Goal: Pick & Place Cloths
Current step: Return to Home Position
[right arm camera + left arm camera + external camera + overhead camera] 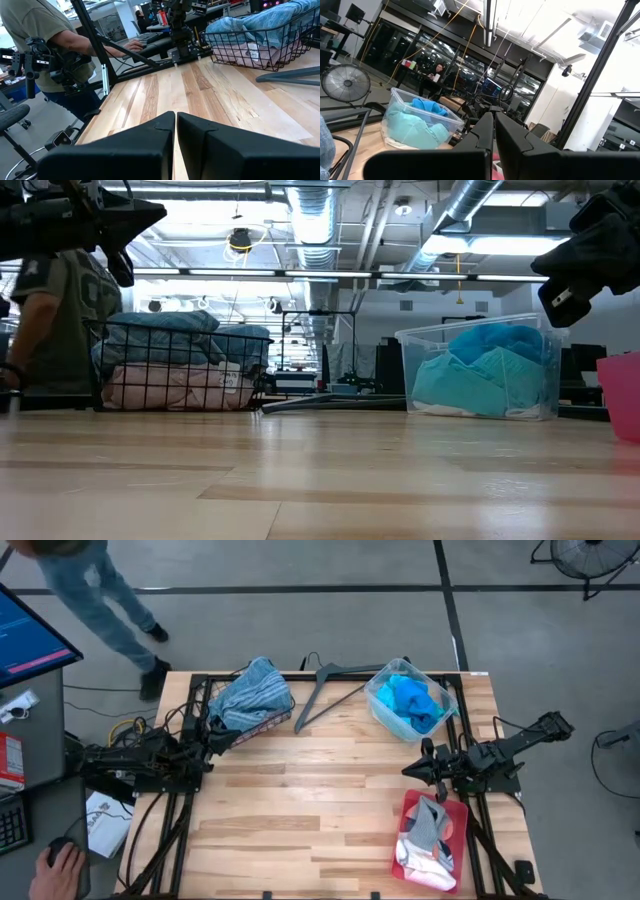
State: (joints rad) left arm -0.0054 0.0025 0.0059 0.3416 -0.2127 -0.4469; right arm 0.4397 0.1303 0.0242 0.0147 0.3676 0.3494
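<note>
Blue-white striped cloths (252,692) are heaped in a black wire basket (205,690) at the far left of the table, over a pink cloth (170,385). Turquoise and bright blue cloths (412,703) fill a clear plastic bin (378,700) at the far right. Grey and white cloths (430,835) lie on a red tray (408,802) near the right edge. My left gripper (214,738) hovers shut and empty just near of the basket. My right gripper (412,769) hovers shut and empty between the bin and the tray. Both sets of fingers show shut in the wrist views (494,135) (176,130).
A grey clothes hanger (325,690) lies on the table between basket and bin. Bare wood spans the table's middle and near side (300,810). A person (100,600) walks beyond the far left corner; a hand (62,865) rests on a mouse at a desk on the left.
</note>
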